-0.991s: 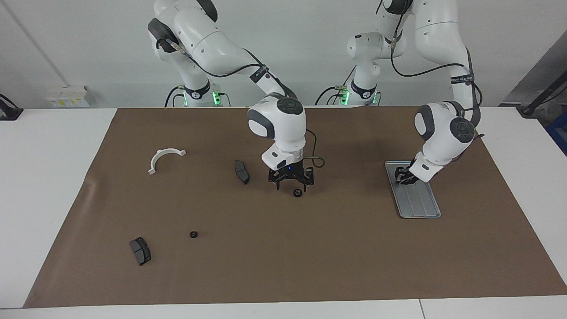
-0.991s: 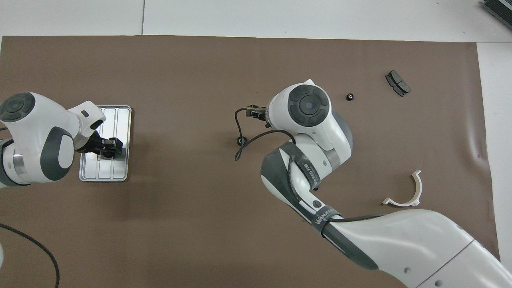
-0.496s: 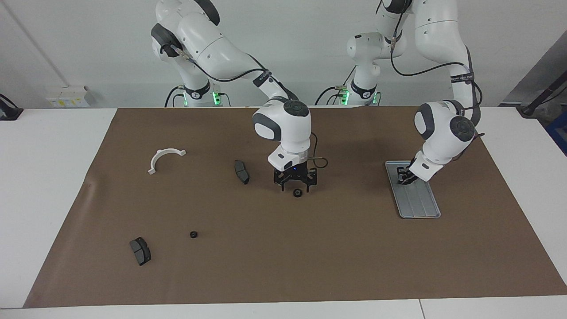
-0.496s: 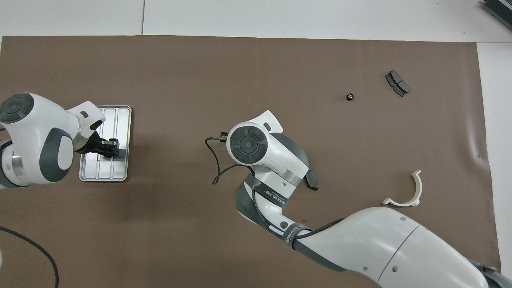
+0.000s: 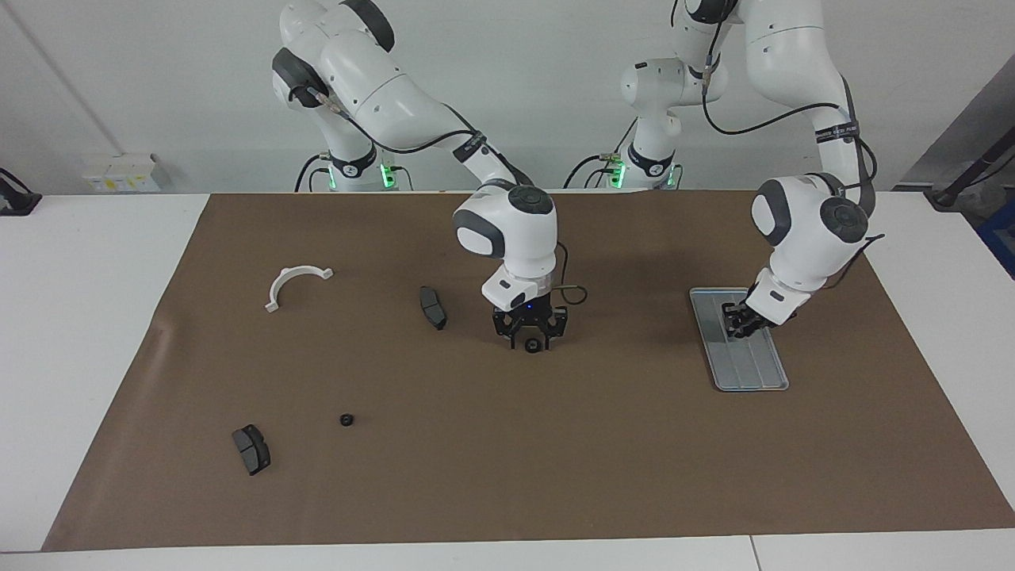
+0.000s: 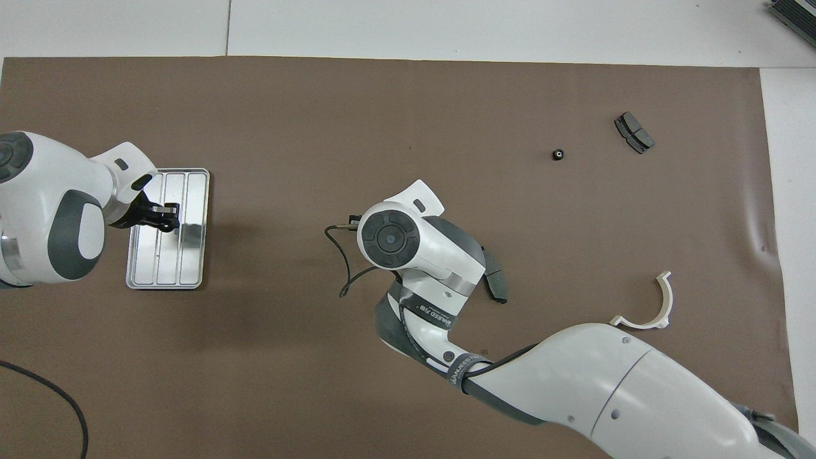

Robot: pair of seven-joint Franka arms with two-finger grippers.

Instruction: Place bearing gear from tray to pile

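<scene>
Right gripper [image 5: 531, 339] has slid across and dropped since a sec ago, when the bearing gear [image 5: 535, 346] sat just beside it. Now it's straddling the gear, low on the brown counter [image 5: 555, 460], mid-table. Jaws spread, one each side, not yet pinching by the look of it.

Left gripper [image 5: 741, 325] has edged along and hangs over the tray [image 5: 753, 369] at the left arm's end. Can't tell its grip state, or whether it's got anything.

Pile's scattered toward the right arm's end: white bracket [image 5: 289, 279], nearest brake pad [image 5: 433, 307], 2nd pad [image 5: 251, 449], and a 2nd small gear [image 5: 346, 419] already there.

Key relation: the gear's off the tray, dead centre in the right jaws. It's round, so no long axis to line up. Right arm's nearer gear and pile. Prob. next: squeeze, lift, carry toward the pad.
</scene>
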